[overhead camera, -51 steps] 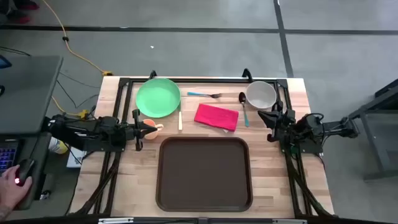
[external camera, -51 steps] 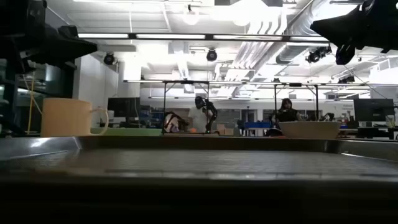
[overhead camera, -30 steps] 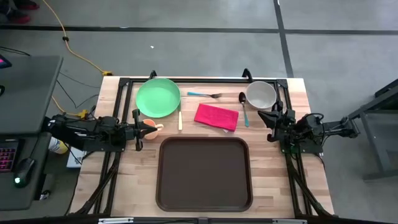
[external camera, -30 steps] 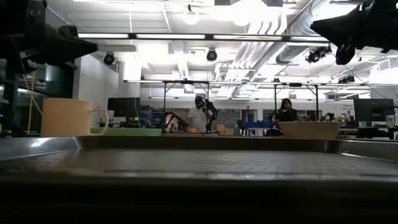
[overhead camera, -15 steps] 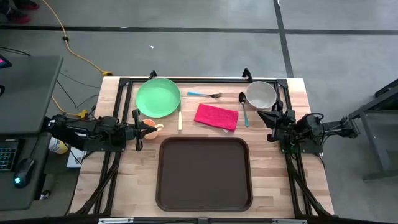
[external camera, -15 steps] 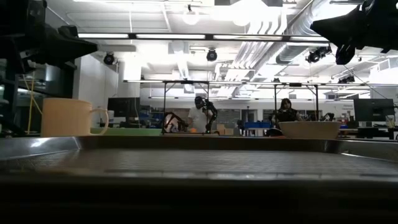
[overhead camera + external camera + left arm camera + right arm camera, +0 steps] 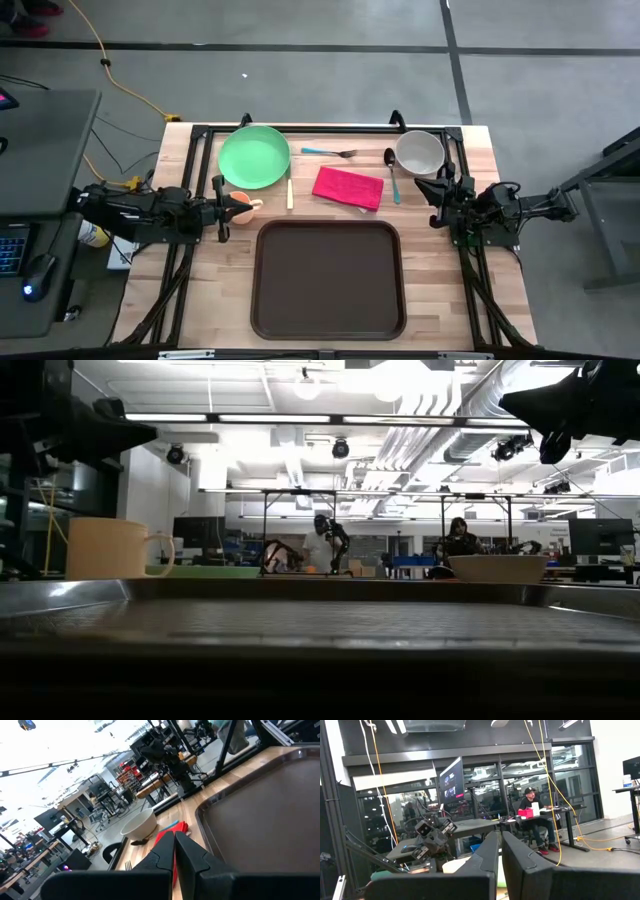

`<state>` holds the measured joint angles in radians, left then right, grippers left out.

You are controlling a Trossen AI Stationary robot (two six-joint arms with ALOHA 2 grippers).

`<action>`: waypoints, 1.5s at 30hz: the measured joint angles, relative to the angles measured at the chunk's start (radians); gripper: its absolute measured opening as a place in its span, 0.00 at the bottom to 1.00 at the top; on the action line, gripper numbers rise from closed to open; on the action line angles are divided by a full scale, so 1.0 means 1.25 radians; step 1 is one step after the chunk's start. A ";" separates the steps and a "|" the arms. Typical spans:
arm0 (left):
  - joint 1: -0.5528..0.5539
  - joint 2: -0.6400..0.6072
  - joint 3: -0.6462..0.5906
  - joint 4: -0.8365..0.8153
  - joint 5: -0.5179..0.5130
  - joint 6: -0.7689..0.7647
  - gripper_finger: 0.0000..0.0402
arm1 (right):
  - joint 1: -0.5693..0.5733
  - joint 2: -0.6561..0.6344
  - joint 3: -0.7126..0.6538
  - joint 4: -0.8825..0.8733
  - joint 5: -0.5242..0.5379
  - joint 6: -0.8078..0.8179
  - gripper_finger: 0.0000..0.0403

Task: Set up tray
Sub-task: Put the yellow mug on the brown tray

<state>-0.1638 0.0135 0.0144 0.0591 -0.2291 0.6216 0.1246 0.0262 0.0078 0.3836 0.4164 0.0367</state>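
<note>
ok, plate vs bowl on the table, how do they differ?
The plate is green, wide and shallow; the bowl is white, narrower and deeper. The plate sits at the far left next to the left gripper, the bowl at the far right by the right gripper. Both are round, upright, look empty and stand on the wood outside the tray.

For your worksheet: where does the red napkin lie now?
High view: the red napkin lies just beyond the tray, between the green plate and the white bowl.

One tray [image 7: 328, 280], plate [image 7: 254, 156], bowl [image 7: 419, 152], napkin [image 7: 348, 187], mug [image 7: 241, 205].
</note>
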 joint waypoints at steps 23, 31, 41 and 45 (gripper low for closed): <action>0.000 0.000 0.000 0.034 -0.065 -0.319 0.11 | 0.000 0.000 0.000 0.000 0.001 -0.043 0.00; 0.000 0.000 0.000 0.080 -0.155 -0.397 0.11 | 0.000 0.000 0.000 0.002 0.000 0.051 0.00; 0.000 0.000 0.004 0.145 -0.234 -0.397 0.11 | 0.000 0.001 0.000 0.031 -0.042 0.245 0.00; 0.000 0.000 0.056 0.139 -0.243 -0.344 0.11 | 0.000 0.000 0.002 0.107 -0.032 0.238 0.00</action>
<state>-0.1635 0.0135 0.0842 0.2329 -0.5333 0.1918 0.1249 0.0258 0.0102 0.5168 0.3765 0.3345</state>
